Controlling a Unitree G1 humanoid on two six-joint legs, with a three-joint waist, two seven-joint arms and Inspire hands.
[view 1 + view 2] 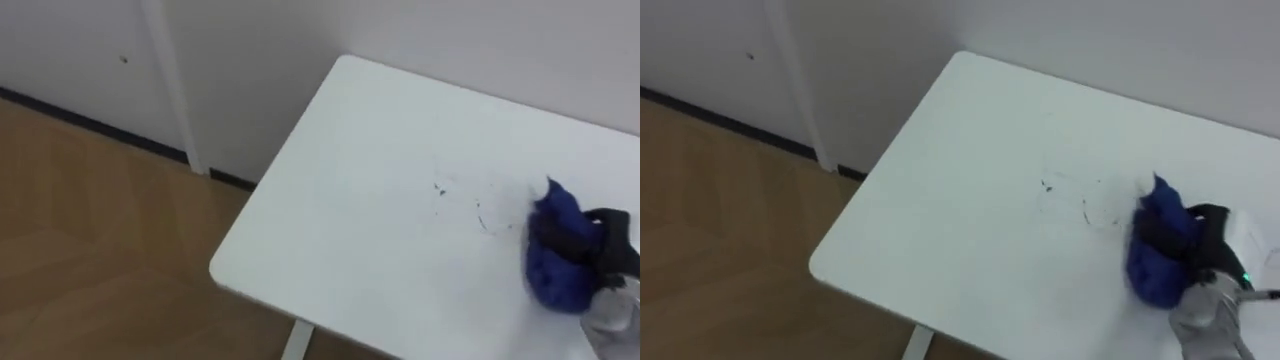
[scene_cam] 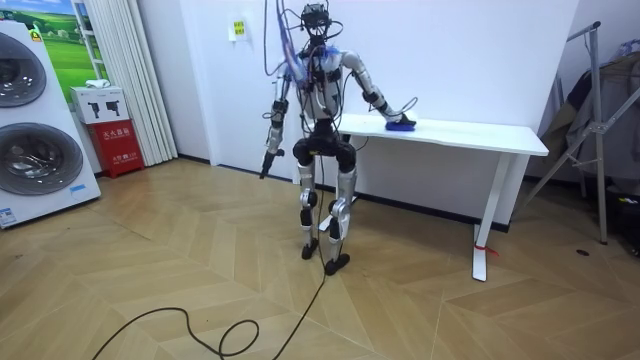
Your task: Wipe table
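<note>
A crumpled blue cloth (image 1: 556,252) lies on the white table (image 1: 380,220), near its right side in the eye views. My right hand (image 1: 604,240) comes in from the lower right, its dark fingers curled over the cloth (image 1: 1158,256) and pressing it on the tabletop. Faint dark marks (image 1: 440,188) sit on the table just left of the cloth. In the room view I stand at the table's end on the room view's left, right arm stretched out to the cloth (image 2: 401,124). My left hand (image 2: 267,160) hangs by my side.
The table's near corner (image 1: 215,270) and left edge border wooden floor. A white wall with a dark skirting runs behind. Washing machines (image 2: 35,130) and a red box (image 2: 117,145) stand at the room view's left, a metal rack (image 2: 600,120) at its right.
</note>
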